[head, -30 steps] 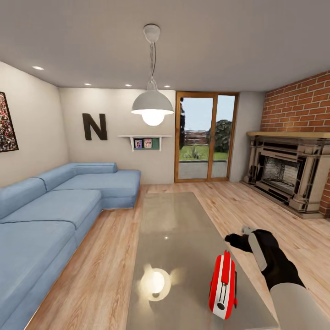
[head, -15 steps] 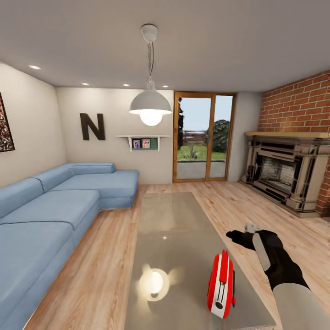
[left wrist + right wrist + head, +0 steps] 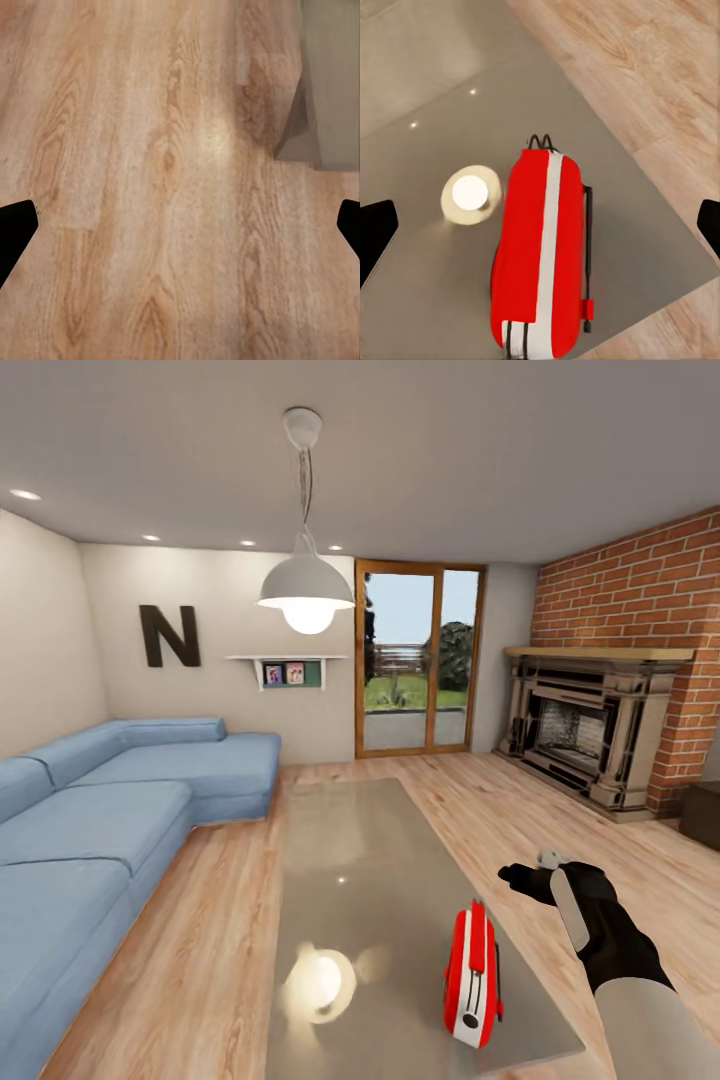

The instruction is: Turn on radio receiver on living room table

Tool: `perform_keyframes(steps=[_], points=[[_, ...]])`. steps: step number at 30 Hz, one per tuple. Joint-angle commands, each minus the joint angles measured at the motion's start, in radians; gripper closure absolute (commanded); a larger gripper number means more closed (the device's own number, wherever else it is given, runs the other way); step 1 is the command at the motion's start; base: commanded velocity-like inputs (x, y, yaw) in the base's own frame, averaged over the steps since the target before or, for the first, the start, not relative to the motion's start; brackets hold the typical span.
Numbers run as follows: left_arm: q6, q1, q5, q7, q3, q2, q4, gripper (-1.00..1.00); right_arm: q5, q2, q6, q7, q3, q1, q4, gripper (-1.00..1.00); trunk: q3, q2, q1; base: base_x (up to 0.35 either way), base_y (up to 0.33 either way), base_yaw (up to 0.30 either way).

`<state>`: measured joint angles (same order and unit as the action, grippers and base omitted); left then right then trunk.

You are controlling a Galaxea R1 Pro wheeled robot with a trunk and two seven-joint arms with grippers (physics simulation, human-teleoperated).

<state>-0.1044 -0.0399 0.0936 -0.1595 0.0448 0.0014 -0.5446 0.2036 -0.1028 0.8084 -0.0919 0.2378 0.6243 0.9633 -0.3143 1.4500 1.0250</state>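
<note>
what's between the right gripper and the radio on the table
Nothing: in the head view only bare glossy top of the table separates the right gripper from the radio receiver. The right wrist view shows the radio directly below, unobstructed.

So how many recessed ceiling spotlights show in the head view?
4: one above the left wall, then three in a row before the far wall. The pendant lamp may hide more.
</note>
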Motion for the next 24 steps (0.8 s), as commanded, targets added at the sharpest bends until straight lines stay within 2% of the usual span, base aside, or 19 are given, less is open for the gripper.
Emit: perform_keyframes(steps=[1, 5, 13, 19, 24], points=[[0.000, 0.000, 0.000, 0.000, 0.000, 0.000, 0.000, -1.00, 0.000, 0.000, 0.000, 0.000, -0.001, 0.000, 0.000, -1.00, 0.000, 0.000, 0.000, 0.086, 0.303, -0.009], [-0.001, 0.000, 0.000, -0.001, 0.001, 0.000, 0.000, -1.00, 0.000, 0.000, 0.000, 0.000, -0.002, 0.000, 0.000, -1.00, 0.000, 0.000, 0.000, 0.113, 0.234, -0.002], [-0.003, 0.000, 0.000, -0.002, 0.003, 0.000, 0.000, -1.00, -0.001, 0.000, 0.000, 0.000, -0.007, 0.000, 0.000, -1.00, 0.000, 0.000, 0.000, 0.047, 0.024, 0.000], [-0.001, 0.000, -0.001, -0.003, 0.003, 0.000, 0.000, -1.00, 0.000, 0.000, 0.000, -0.001, -0.101, 0.000, 0.000, -1.00, 0.000, 0.000, 0.000, 0.248, -0.061, 0.000], [-0.001, 0.000, -0.002, -0.003, 0.003, -0.001, 0.000, -1.00, 0.001, 0.000, -0.004, -0.001, -0.113, 0.000, 0.000, -1.00, 0.000, 0.000, 0.000, 0.035, -0.009, 0.000]])
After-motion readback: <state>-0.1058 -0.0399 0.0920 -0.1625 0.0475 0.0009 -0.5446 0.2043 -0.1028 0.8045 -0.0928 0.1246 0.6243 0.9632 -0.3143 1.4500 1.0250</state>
